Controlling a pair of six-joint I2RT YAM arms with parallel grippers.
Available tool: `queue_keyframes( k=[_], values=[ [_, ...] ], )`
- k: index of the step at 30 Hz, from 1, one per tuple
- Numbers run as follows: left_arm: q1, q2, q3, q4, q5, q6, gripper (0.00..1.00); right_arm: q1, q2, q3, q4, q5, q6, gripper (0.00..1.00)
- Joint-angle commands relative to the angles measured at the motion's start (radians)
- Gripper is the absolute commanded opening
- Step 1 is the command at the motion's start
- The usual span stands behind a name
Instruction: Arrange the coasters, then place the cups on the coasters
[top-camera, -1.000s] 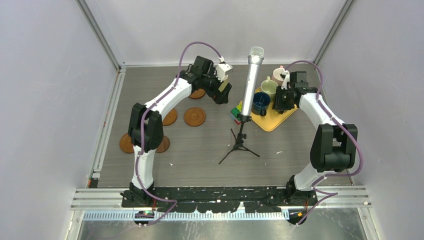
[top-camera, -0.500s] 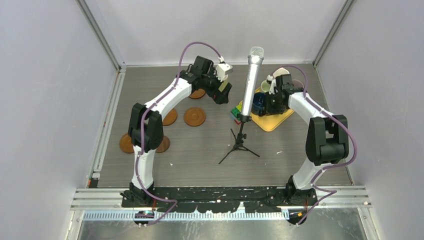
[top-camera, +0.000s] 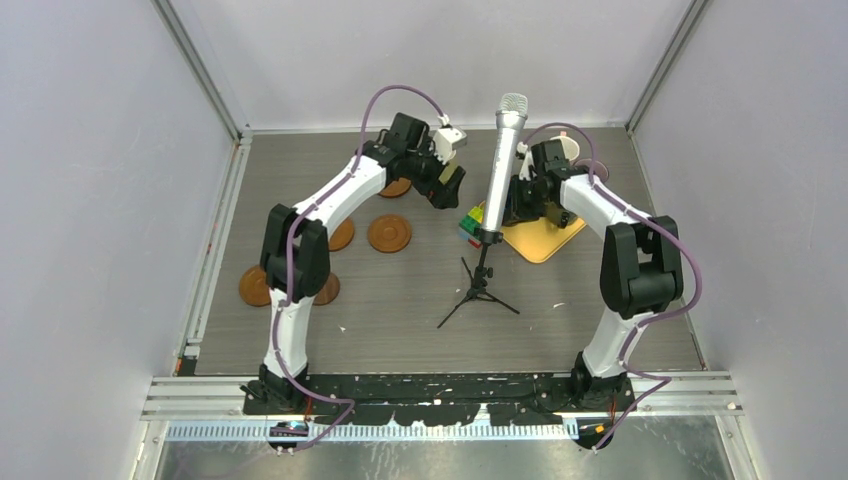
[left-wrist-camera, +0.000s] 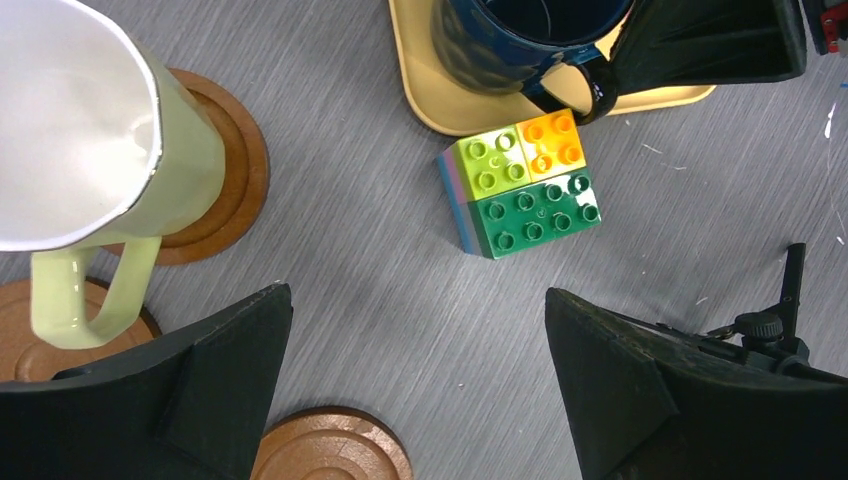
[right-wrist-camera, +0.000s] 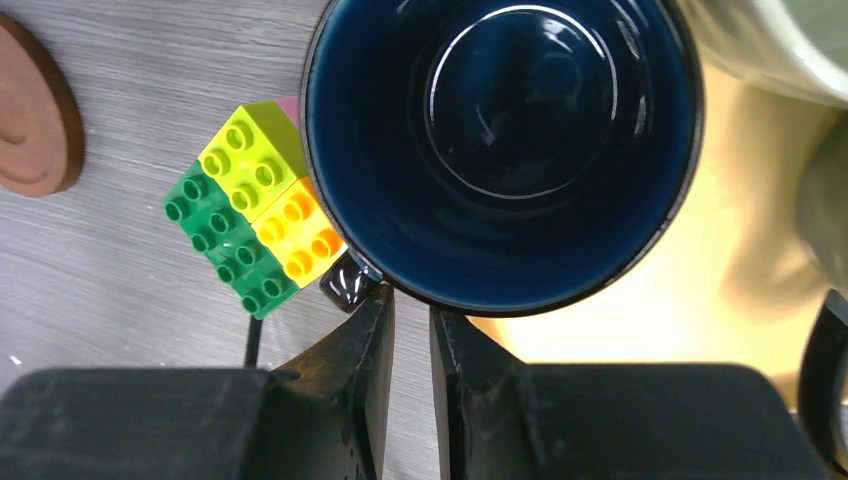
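Note:
The dark blue cup (right-wrist-camera: 500, 150) stands upright on a corner of the yellow tray (right-wrist-camera: 640, 320). My right gripper (right-wrist-camera: 410, 310) is down beside it with its jaws almost together. Its tips are at the cup's rim, right of the handle (right-wrist-camera: 345, 285), and only table shows in the slit. My left gripper (left-wrist-camera: 417, 300) hangs wide open over bare table. A pale green cup (left-wrist-camera: 80, 130) stands on a coaster (left-wrist-camera: 235, 170) to its left. Other coasters (top-camera: 390, 233) (top-camera: 340, 235) (top-camera: 253, 287) lie on the left side of the table.
A block of green, yellow and orange toy bricks (left-wrist-camera: 520, 185) lies against the tray's corner. A silver microphone (top-camera: 503, 160) on a tripod (top-camera: 480, 290) stands between the arms. Another cup (top-camera: 570, 148) shows behind the right arm.
The right arm swung left across the tray and came down at the dark blue cup, and its jaws narrowed. The left arm stayed put, still open.

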Motion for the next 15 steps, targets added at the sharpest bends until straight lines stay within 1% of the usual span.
queue_keyframes(
  k=[1, 4, 9, 12, 15],
  values=[
    [-0.027, 0.016, 0.061, -0.03, 0.025, 0.005, 1.0, 0.009, -0.015, 0.058, 0.013, -0.06, 0.057, 0.25],
    [-0.057, 0.051, 0.11, -0.064, 0.003, 0.033, 0.99, 0.008, -0.066, 0.043, 0.009, -0.061, 0.055, 0.27],
    [-0.081, 0.122, 0.186, -0.092, -0.026, 0.034, 0.94, -0.014, -0.194, -0.001, 0.004, -0.05, 0.05, 0.28],
    [-0.083, 0.154, 0.221, -0.092, -0.042, 0.024, 0.91, -0.045, -0.265, -0.036, 0.0, -0.054, 0.05, 0.3],
    [-0.092, 0.183, 0.256, -0.093, -0.056, 0.027, 0.9, -0.1, -0.32, -0.062, 0.003, -0.083, 0.059, 0.3]
  ],
)
